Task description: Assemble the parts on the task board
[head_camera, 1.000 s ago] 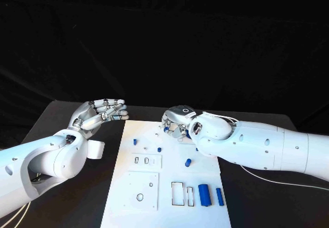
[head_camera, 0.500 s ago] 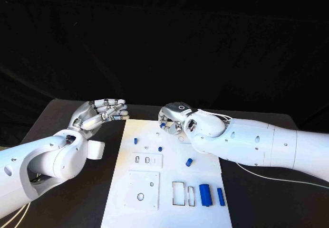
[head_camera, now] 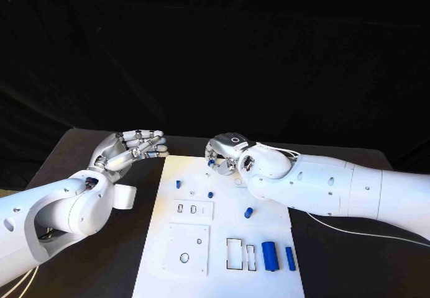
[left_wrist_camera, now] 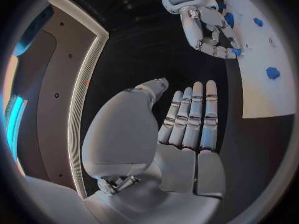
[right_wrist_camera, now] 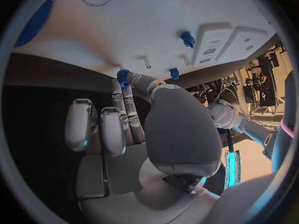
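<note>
Two bulky white arms are showing glossy shells dotted with small dark screws — the right arm (head_camera: 340, 189) is trailing a thin white cable. The left hand (head_camera: 133, 148) and right hand (head_camera: 229, 156) are gleaming silver, fingers banded — the right is bearing a black ring-marked disc.

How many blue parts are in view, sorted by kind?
small blue pieces lying on the task board: 3
long blue cylinders: 2
blue piece pinched by the right hand: 1
large blue piece by the right hand: 1
Total: at least 7
</note>
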Available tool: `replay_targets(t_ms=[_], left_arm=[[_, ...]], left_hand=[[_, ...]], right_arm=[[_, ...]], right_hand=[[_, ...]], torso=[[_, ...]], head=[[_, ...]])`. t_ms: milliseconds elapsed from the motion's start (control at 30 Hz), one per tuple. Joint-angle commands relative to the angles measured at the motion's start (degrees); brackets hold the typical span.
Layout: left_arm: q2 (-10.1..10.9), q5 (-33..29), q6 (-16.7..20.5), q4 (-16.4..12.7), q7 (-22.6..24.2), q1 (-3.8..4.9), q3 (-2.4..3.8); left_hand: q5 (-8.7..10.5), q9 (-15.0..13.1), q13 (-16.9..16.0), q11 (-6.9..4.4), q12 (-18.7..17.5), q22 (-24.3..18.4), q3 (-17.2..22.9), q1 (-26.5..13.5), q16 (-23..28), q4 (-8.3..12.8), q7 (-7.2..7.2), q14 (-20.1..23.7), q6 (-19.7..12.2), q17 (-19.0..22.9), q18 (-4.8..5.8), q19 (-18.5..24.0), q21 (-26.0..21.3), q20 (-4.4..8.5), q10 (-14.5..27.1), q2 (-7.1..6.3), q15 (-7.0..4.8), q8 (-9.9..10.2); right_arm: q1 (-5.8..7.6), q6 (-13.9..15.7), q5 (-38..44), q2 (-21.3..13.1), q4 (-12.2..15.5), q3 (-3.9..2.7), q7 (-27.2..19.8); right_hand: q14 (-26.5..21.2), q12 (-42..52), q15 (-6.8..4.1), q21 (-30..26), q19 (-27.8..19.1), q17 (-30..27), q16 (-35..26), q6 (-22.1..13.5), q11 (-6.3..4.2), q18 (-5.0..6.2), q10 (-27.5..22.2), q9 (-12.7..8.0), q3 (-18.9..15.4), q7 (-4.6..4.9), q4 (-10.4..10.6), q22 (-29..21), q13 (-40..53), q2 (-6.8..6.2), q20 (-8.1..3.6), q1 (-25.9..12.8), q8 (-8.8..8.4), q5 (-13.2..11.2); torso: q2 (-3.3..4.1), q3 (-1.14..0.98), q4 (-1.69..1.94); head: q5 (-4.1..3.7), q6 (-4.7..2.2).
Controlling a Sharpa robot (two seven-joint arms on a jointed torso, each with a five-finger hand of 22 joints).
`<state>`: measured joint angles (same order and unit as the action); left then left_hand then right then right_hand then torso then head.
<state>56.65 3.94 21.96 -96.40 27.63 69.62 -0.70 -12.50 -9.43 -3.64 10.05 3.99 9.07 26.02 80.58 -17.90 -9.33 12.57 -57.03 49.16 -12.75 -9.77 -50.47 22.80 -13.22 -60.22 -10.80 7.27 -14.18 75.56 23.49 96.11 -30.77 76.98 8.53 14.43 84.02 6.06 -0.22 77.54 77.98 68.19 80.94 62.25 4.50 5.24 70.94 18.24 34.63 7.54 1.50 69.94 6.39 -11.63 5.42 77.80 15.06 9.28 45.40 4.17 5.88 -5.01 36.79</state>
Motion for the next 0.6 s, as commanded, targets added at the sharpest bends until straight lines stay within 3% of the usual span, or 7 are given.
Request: replay_targets(t_ms=[33, 367, 400, 600], left_arm=[[-0.15, 0.02, -1.08, -0.16, 0.27, 0.12, 0.06], [-0.21, 0.02, -1.05, -0.07, 0.29, 0.22, 0.06], [-0.22, 0.02, -1.05, -0.06, 0.29, 0.23, 0.06], [-0.23, 0.02, -1.08, -0.03, 0.29, 0.28, 0.06]], left_hand=[[0.13, 0.08, -0.03, 0.28, -0.29, 0.08, 0.03, -0.52, 0.26, -0.2, 1.08, 0.17, 0.05, -0.06, -0.56, -0.15, 0.31, -0.07, -0.06, 0.09, 0.23, 0.23], [0.13, 0.08, -0.03, 0.28, -0.29, 0.08, 0.03, -0.52, 0.26, -0.2, 1.08, 0.17, 0.05, -0.06, -0.56, -0.15, 0.31, -0.07, -0.06, 0.09, 0.23, 0.23], [0.13, 0.08, -0.03, 0.28, -0.29, 0.08, 0.03, -0.52, 0.26, -0.2, 1.08, 0.17, 0.05, -0.06, -0.56, -0.15, 0.31, -0.07, -0.06, 0.09, 0.23, 0.23], [0.13, 0.08, -0.03, 0.28, -0.29, 0.08, 0.03, -0.52, 0.26, -0.2, 1.08, 0.17, 0.05, -0.06, -0.56, -0.15, 0.31, -0.07, -0.06, 0.09, 0.23, 0.23]], right_arm=[[-0.03, -0.11, 0.94, 0.3, -0.38, 0.0, 0.03], [-0.28, -1.48, 0.72, 0.97, -1.39, 0.02, -0.06], [-0.3, -1.66, 0.71, 1.01, -1.46, 0.02, -0.06], [-0.35, -2.39, 0.68, 1.18, -1.97, 0.03, 0.02]], right_hand=[[2.34, 0.24, -0.46, 0.26, 0.22, 0.06, 0.23, 0.37, -0.86, -0.85, 1.24, 0.05, 0.13, -0.11, -0.17, 0.01, -0.02, -0.01, 0.07, -0.57, 0.19, 0.31], [2.32, 0.2, -0.45, 0.13, 0.08, -0.04, 0.22, 0.26, -0.84, -0.8, 1.23, 0.14, 0.14, -0.1, -0.12, -0.19, -0.03, -0.11, 0.06, -0.78, 0.17, 0.31], [2.3, 0.13, -0.41, 0.18, 0.07, -0.07, 0.3, 0.14, -0.78, -0.82, 1.31, 0.47, 0.38, -0.08, -0.05, -0.07, -0.04, -0.33, 0.04, -1.2, 0.27, 2.74], [2.29, 0.11, -0.42, 0.15, 0.04, -0.12, 0.29, 0.12, -0.82, -0.81, 1.31, 0.51, 0.42, -0.09, -0.08, -0.11, -0.04, -0.33, 0.05, -1.19, 0.27, 2.79]], torso=[[0.03, 0.04, 0.08], [0.14, 0.05, 0.17], [0.12, 0.07, 0.15], [0.11, 0.1, 0.18]], head=[[-0.02, 0.13], [0.09, 0.4], [0.09, 0.45], [0.04, 0.61]])
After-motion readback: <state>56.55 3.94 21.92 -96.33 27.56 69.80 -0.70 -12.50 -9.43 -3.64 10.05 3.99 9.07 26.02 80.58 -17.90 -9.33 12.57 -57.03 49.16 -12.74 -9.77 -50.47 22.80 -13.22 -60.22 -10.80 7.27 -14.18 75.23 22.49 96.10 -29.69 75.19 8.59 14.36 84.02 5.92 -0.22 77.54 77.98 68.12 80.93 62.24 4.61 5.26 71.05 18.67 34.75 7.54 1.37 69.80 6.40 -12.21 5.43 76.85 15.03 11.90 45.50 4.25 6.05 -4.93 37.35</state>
